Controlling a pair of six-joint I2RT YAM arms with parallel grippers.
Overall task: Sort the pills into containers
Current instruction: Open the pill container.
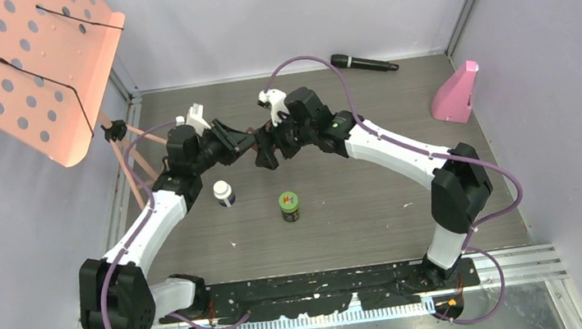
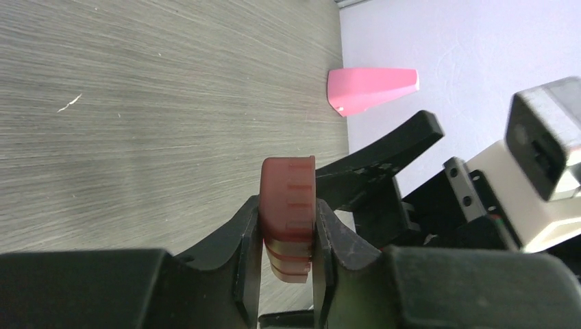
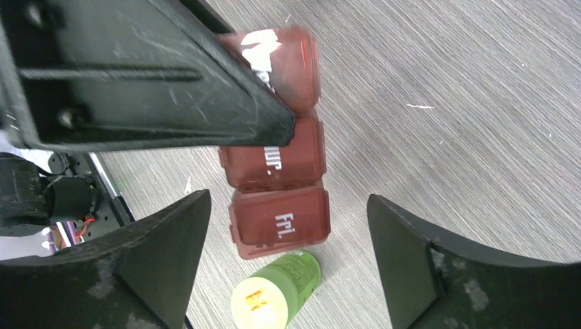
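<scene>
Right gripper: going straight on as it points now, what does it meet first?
Probably the brown pill case, its Fri end, ahead of the right gripper with open fingers; the left gripper holds it. Depth unclear.

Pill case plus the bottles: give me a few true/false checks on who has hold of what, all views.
1. The left gripper is clamped on the pill case. True.
2. The right gripper grips the case too. False: its fingers stand wide apart, clear of the case on both sides.
3. The white bottle stands upright, free of both grippers. True.
4. The green-lidded bottle lies on its side. False: it stands upright, to the right of the white bottle.
5. The microphone lies between the two bottles. False: it lies at the far edge, well away from them.
</scene>
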